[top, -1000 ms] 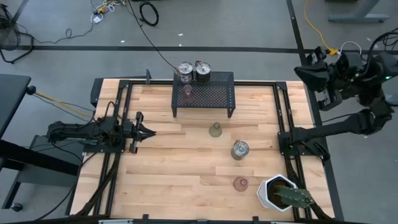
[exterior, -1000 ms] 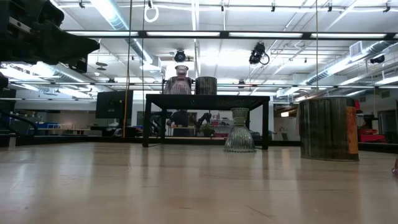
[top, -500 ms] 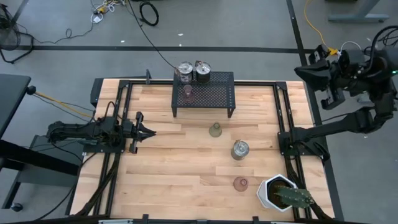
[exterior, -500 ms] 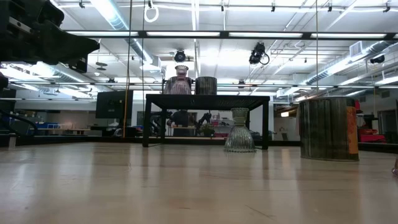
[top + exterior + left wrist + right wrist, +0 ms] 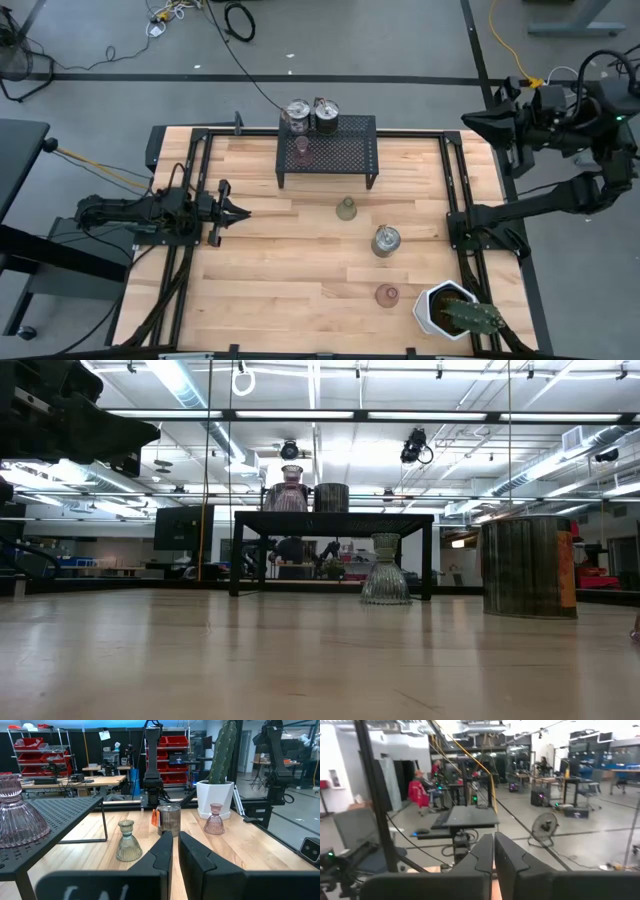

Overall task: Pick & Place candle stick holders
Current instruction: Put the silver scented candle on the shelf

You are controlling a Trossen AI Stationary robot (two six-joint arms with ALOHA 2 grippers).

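Black mesh rack [image 5: 327, 150] stands at the far edge of the table [image 5: 260, 270]. Two silvery holders [image 5: 312, 114] sit touching at its far left corner, with a pink glass cup [image 5: 301, 148] just in front of them on the mesh. Three holders are on the bare wood: olive-green cup [image 5: 346, 208] just in front of the rack, silvery holder [image 5: 386, 240] nearer the right side, second pink cup [image 5: 387, 295] close beside the white cactus pot [image 5: 440, 308]

Left gripper [image 5: 240, 212] lies low at the left side, fingers together, empty, pointing toward the olive cup. Right gripper [image 5: 478, 123] is raised off the far right corner, fingers together, empty

Risks, as I judge them:
- rack's left end is crowded; another holder set there could knock the two cans off the back edge
- pink cup by the pot: little room for fingers, cactus or pot could get bumped
- glass cups have narrow waists and flared feet; an off-centre pinch may tip them
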